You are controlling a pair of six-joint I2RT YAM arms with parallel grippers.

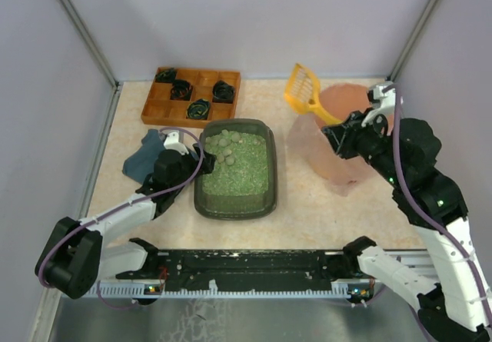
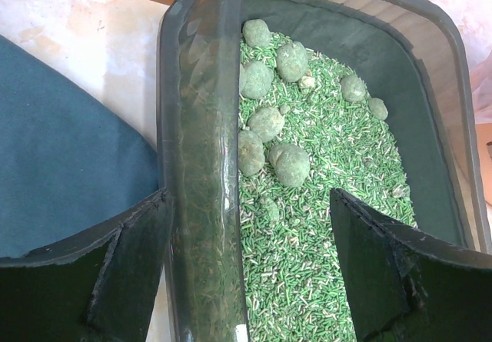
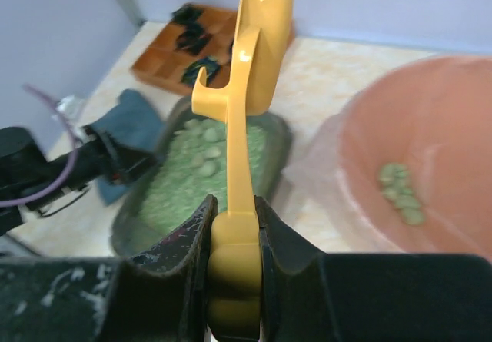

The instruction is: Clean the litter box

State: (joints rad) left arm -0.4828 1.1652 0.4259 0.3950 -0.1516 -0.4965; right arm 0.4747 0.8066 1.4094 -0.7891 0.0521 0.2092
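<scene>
Near pink bin [image 3: 453,127], right tool [image 3: 234,207] clamping yellow scoop [image 3: 246,73], its head cropped, left tool [image 2: 247,204] spread astride litter box [image 2: 200,127] rim

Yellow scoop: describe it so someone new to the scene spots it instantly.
Start at the right half of the table, where a round pink bag-lined bin stands. Just left of its rim, the right gripper holds the scoop by its handle, slotted head raised toward the back wall. It is the only bright yellow thing in the scene.
</scene>
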